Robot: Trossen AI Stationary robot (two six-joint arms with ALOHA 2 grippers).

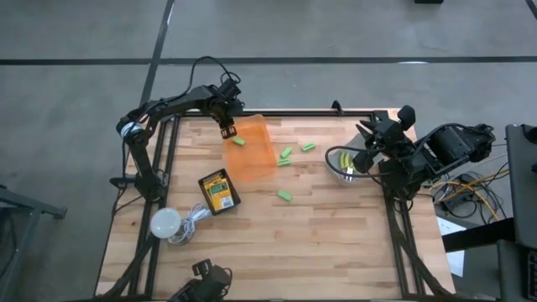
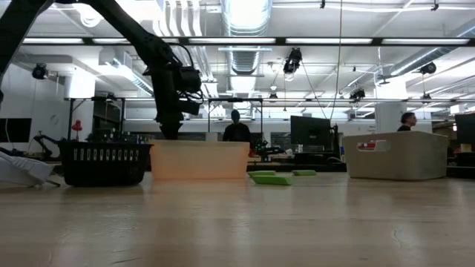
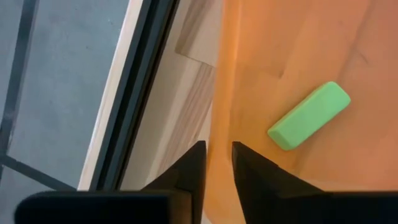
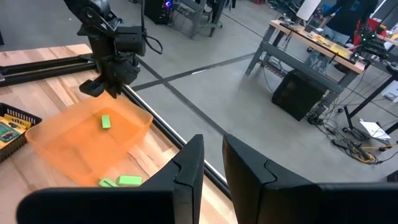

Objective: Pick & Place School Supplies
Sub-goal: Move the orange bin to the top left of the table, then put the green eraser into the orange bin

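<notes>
I'm hovering my left gripper [image 1: 226,132] over the far rim of the orange tray [image 1: 260,164], fingers slightly parted and gripping nothing, green block [image 3: 309,115] lying inside, so I'd lift straight up.

table [image 1: 336,243]: pale wood planks, smooth, soft sheen
tray [image 1: 256,158]: orange translucent plastic, glossy
block in the tray [image 3: 309,116]: green, matt, smooth, maybe plastic
my left fingers [image 3: 191,171]: black, matt
basket [image 2: 104,163]: dark slotted plastic
</notes>
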